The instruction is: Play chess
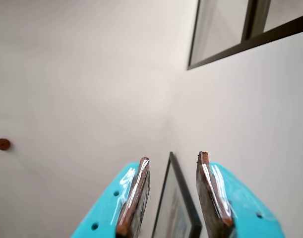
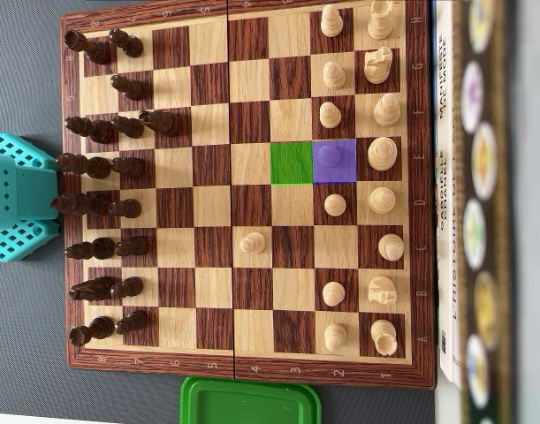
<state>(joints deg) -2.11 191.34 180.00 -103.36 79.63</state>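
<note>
Teal gripper (image 1: 173, 161) is seen open and empty, raised toward a wall, off the board's (image 2: 243, 367) left edge. A pawn (image 2: 335, 157) on the purple square is probably to be moved onto the green square (image 2: 291, 162) beside it.

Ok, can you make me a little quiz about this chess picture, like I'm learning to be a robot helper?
1. True or false: in the overhead view, the pawn on the purple square has the green square right beside it.
2. In the overhead view, which side of the chessboard holds the dark pieces? A) left B) right C) bottom
3. Fill in: in the wrist view, the gripper is ____, holding nothing.

Key:
1. True
2. A
3. open
</note>
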